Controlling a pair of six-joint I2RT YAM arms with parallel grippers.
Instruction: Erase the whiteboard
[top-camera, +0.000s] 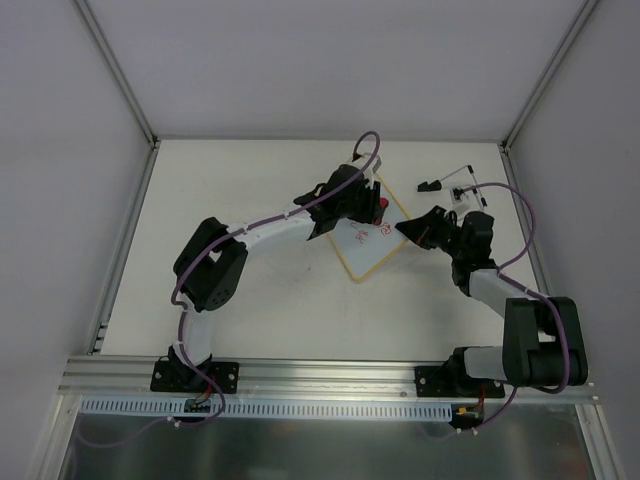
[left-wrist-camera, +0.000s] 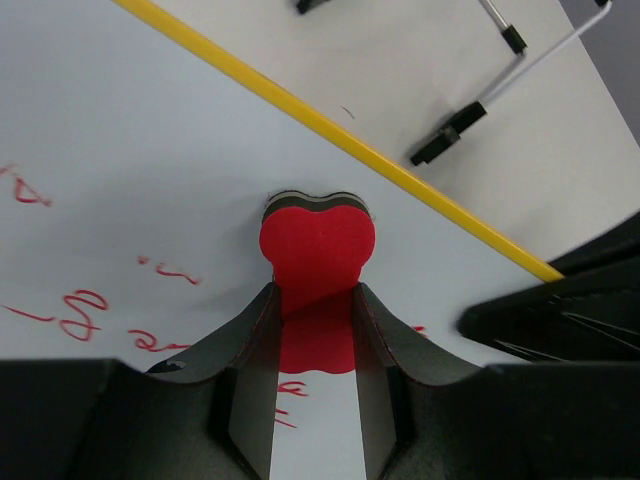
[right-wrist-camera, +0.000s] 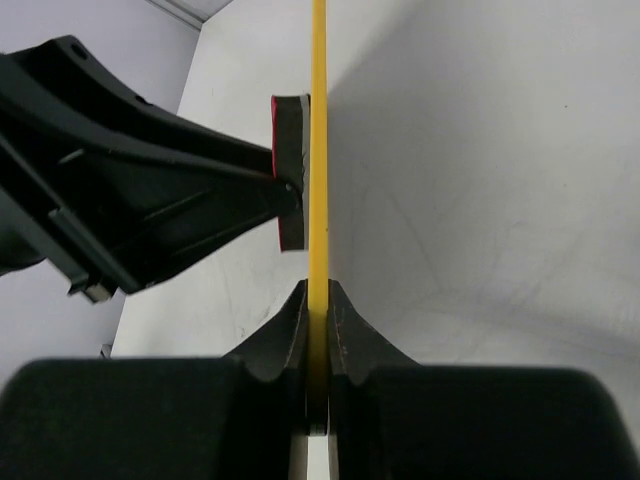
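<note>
The whiteboard (top-camera: 365, 250) lies tilted at the table's middle, pale with a yellow frame (left-wrist-camera: 400, 170) and red handwriting (left-wrist-camera: 80, 310). My left gripper (top-camera: 372, 205) is shut on the red bone-shaped eraser (left-wrist-camera: 317, 250) and presses its head against the board near the far edge. My right gripper (top-camera: 408, 230) is shut on the board's right edge; in the right wrist view (right-wrist-camera: 318, 300) the yellow frame (right-wrist-camera: 318, 150) runs straight up between its closed fingers, with the eraser (right-wrist-camera: 290, 150) and the left gripper at its left.
Two black-tipped metal stand legs (top-camera: 455, 185) lie on the table behind the right gripper, also in the left wrist view (left-wrist-camera: 500, 90). The grey enclosure walls (top-camera: 60, 200) and aluminium posts bound the table.
</note>
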